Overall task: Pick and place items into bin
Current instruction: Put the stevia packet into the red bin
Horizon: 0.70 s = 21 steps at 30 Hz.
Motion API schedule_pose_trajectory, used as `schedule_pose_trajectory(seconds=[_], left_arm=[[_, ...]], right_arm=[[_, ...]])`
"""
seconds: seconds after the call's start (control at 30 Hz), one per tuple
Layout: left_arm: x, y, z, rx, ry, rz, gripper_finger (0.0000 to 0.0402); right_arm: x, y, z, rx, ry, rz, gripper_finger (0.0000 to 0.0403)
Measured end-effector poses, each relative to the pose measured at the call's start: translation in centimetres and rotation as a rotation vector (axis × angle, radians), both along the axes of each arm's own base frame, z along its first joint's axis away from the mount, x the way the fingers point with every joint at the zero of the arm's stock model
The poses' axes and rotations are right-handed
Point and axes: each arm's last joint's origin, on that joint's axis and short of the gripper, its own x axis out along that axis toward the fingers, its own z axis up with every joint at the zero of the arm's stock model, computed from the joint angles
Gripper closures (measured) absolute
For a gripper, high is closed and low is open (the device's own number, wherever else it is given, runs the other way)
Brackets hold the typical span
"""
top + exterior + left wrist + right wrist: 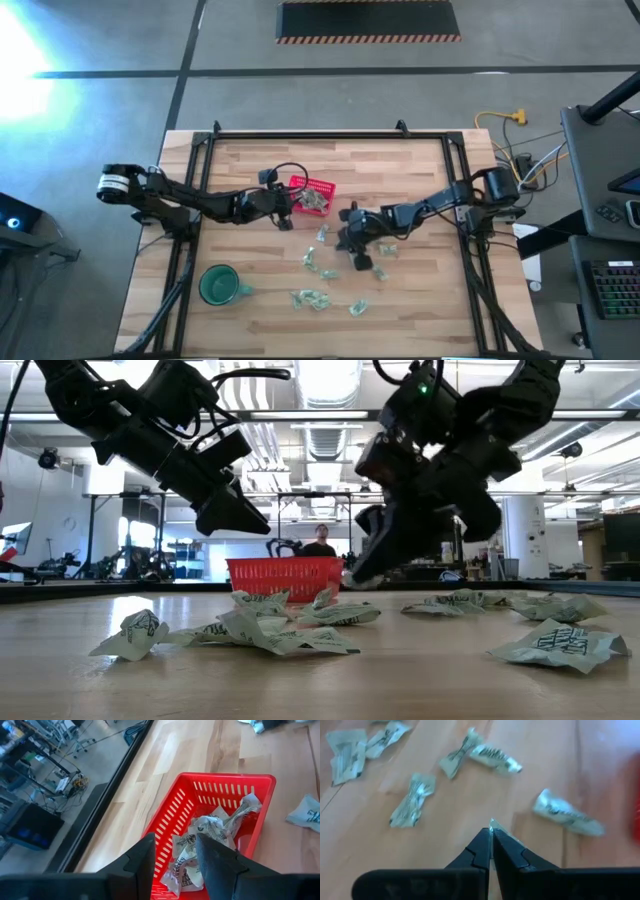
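Right gripper (491, 840) pinching a wrapper (493, 826), mid-frame!
Worth lifting straight, then carrying up-left to the red basket (322, 187); left gripper (175, 857) spread above it.

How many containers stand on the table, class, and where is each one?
2. The red basket sits left of the table's middle, toward the far edge. The green mug stands near the front left corner. Nothing suggests another is hidden.
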Motion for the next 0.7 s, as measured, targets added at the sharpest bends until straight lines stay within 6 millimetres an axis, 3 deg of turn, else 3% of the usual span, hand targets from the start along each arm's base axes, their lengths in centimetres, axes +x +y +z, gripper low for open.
schedule_pose_trajectory(seconds=[0.23,0.5,0.7], left_arm=[[0.0,0.0,0.0,0.029,0.018,-0.015,0.0275],[0.0,0.0,0.1,0.050,0.034,-0.024,0.0275],[0.0,0.0,0.1,0.063,0.040,-0.030,0.0275]], right_arm=[[0.6,-0.4,2.6,-0.144,-0.101,-0.086,0.0394],[1.2,-1.4,5.1,-0.398,-0.201,-0.309,0.0394],[2.2,-3.3,6.3,-0.426,-0.230,-0.377,0.0394]])
